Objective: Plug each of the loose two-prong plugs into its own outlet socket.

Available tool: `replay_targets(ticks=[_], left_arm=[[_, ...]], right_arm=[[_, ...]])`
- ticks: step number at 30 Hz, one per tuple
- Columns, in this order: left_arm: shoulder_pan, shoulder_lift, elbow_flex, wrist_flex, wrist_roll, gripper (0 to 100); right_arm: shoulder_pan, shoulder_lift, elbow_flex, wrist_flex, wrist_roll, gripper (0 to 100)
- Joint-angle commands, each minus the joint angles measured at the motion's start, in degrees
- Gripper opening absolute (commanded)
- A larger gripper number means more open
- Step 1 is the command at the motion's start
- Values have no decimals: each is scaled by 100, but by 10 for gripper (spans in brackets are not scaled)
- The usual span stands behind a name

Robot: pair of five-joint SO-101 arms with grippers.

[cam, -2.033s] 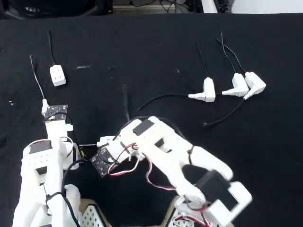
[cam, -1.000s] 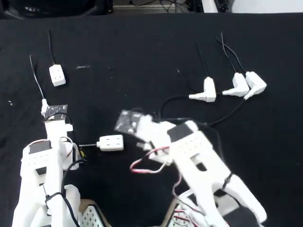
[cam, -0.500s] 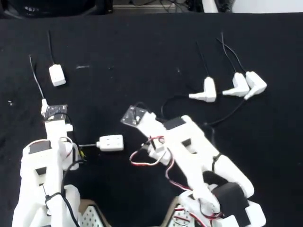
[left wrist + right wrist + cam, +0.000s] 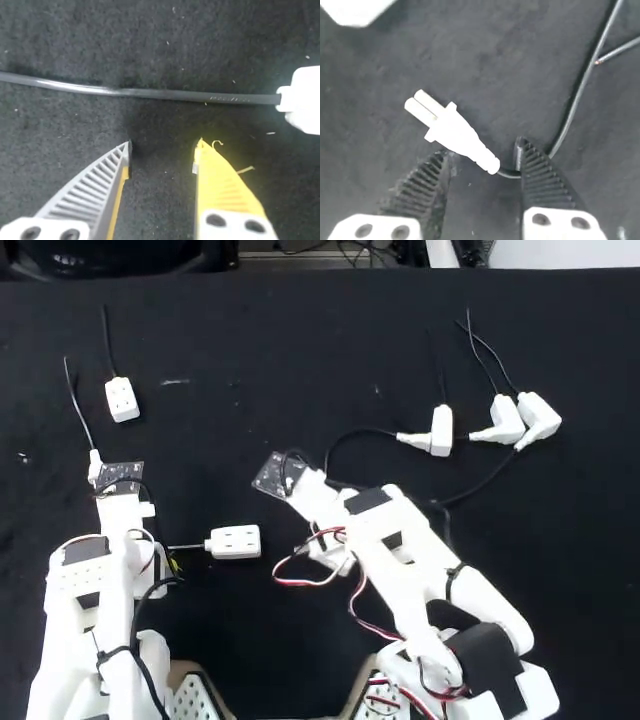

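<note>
Right hand (image 4: 482,149): spread, flanking the cord end of the plug (image 4: 452,131), not pinching it.
Plug: flat on the bench (image 4: 300,360), right of the near outlet socket (image 4: 235,540).
Left hand (image 4: 162,145): spread short of a black cord (image 4: 125,92), far left.
Technique: advance slightly; clamp the plug body, not the cord.

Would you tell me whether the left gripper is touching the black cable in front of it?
Apart. The left wrist view shows bare table between the left gripper and the black cable lying beyond it.
</note>
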Motion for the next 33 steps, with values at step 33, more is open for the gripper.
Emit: replay_targets(ticks=[33], left_arm=[[75, -62, 4, 9, 0, 210]], right_arm=[[-70, -3477, -2431, 3244, -53, 10]])
